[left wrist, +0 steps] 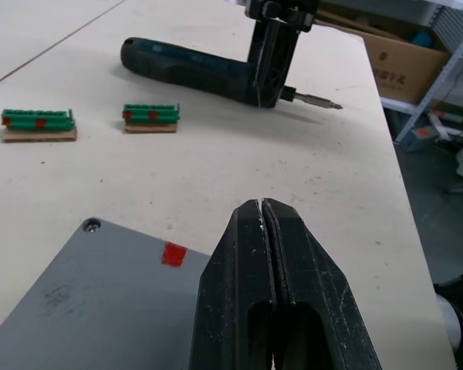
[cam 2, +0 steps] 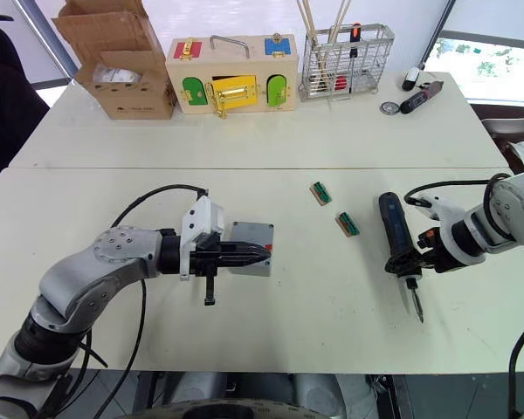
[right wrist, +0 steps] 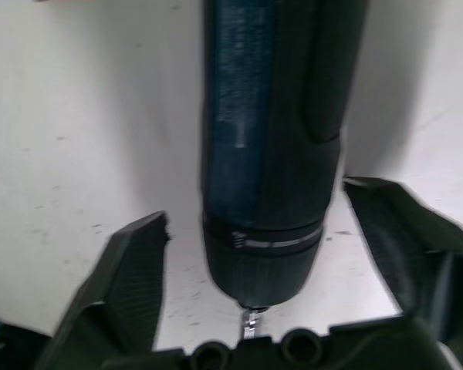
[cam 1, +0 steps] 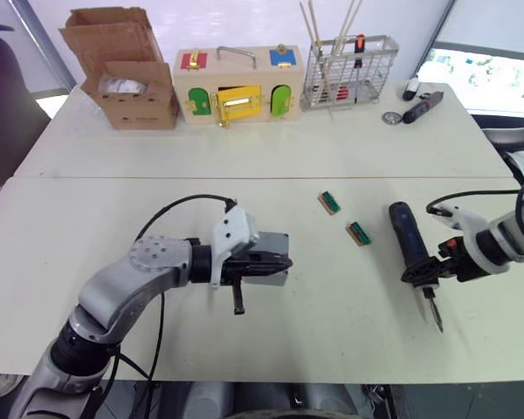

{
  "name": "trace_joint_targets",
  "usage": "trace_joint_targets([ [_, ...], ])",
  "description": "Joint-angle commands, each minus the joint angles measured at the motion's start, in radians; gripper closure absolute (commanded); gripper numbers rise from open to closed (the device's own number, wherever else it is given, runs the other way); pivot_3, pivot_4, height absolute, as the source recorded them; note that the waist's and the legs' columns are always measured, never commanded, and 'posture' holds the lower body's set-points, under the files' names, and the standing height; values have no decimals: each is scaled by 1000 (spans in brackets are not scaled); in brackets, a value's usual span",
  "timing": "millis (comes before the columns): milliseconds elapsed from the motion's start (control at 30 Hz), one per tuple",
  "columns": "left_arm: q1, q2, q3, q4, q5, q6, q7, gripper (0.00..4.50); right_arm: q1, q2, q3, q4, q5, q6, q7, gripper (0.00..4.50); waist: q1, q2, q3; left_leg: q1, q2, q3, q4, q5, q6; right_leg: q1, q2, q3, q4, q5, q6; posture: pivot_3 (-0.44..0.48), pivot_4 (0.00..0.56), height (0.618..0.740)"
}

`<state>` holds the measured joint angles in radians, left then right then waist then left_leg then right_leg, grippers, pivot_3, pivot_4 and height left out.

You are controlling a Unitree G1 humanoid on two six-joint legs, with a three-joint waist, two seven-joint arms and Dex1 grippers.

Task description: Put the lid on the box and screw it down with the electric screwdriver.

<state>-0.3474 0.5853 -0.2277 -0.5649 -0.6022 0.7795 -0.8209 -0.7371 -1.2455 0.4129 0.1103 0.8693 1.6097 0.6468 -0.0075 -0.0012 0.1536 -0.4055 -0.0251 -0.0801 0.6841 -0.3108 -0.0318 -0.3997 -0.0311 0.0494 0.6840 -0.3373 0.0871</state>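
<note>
1. Lid point(cam 2: 251, 247): the grey square plate sits flat on top of the box, on the near half of the white table point(cam 1: 244, 148), a little left of the middle. A small red mark point(left wrist: 174, 253) shows at its edge, with a screw hole point(left wrist: 91, 225) at one corner.
2. Left gripper point(cam 2: 264, 252) lies level over the lid, its two black fingers point(left wrist: 247, 285) pressed together with nothing between them.
3. Electric screwdriver point(cam 1: 412, 244) lies flat on the table to the right of the box, well apart from it, its metal bit point(cam 1: 435, 312) pointing toward the near edge.
4. Right gripper point(cam 1: 424, 272) straddles the screwdriver's bit end. In the right wrist view its fingers point(right wrist: 127, 285) stand wide on either side of the barrel, with gaps showing, so the jaws are spread and not clamping.
5. Two small green terminal blocks point(cam 1: 329, 202) and point(cam 1: 359, 233) lie between the box and the screwdriver.
6. Along the far edge stand a brown cardboard box point(cam 1: 122, 65), a wooden box with coloured doors point(cam 1: 236, 85) and a wire basket point(cam 1: 349, 72) holding sticks and tools.
7. Just right of the basket lie a smaller black-and-red tool point(cam 1: 422, 107) and a round metal disc point(cam 1: 390, 118).
</note>
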Motion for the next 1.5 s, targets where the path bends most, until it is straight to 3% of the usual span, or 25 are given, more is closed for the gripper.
trace_joint_targets([
  [33,1,3,22,-37,-17,-2,6,4500,48,-4,29,-62,-29,5,-35,1850,2,-1,-1,0,0,0,0,0,0,0,0,0,0,0,0,0,150,740],
  [133,-4,2,22,-24,-12,-8,2,4500,88,-24,22,-111,-33,5,-33,2602,9,-2,-1,0,0,-1,0,0,0,1,0,-1,-1,0,0,0,150,740],
  [467,-11,15,18,18,11,-35,-30,4500,177,8,-84,-140,-50,5,-86,2606,23,-6,-4,1,0,-2,0,0,0,3,0,-2,-2,0,0,0,150,740],
  [800,-93,58,31,184,44,-101,-139,4500,171,114,-363,-21,86,5,-204,2607,12,-10,-5,11,0,-1,0,0,0,12,1,-1,-2,0,0,0,150,740],
  [933,-148,75,44,270,44,-114,-201,4500,29,281,-718,52,87,-26,-326,2607,-13,-4,-1,12,1,3,-2,0,0,10,2,3,0,0,0,0,150,740],
  [1000,-164,84,46,300,47,-122,-228,4500,-8,347,-824,19,78,-43,-370,2607,-13,4,1,10,1,5,-3,0,0,6,2,4,2,0,0,0,150,740],
  [1133,-233,123,16,374,75,-139,-320,4500,18,581,-1033,-314,159,-305,-439,2607,-4,5,0,-4,3,2,-3,1,-2,-8,4,1,3,0,0,0,150,740],
  [1333,-284,141,-3,418,106,-141,-396,4500,96,929,-1044,-562,360,-503,-603,2607,-12,4,0,-6,1,3,-1,2,-4,-7,1,1,3,0,0,0,150,740],
  [1433,-295,145,3,420,112,-130,-412,4500,121,1098,-925,-654,253,-692,-629,2607,-13,5,0,-5,0,3,-1,4,-7,-8,0,1,3,0,0,0,150,740],
  [1500,-293,151,6,411,111,-118,-423,4500,136,1134,-824,-686,131,-798,-596,2607,-14,5,0,-5,0,3,-1,4,-7,-9,1,2,5,0,0,0,150,740],
])
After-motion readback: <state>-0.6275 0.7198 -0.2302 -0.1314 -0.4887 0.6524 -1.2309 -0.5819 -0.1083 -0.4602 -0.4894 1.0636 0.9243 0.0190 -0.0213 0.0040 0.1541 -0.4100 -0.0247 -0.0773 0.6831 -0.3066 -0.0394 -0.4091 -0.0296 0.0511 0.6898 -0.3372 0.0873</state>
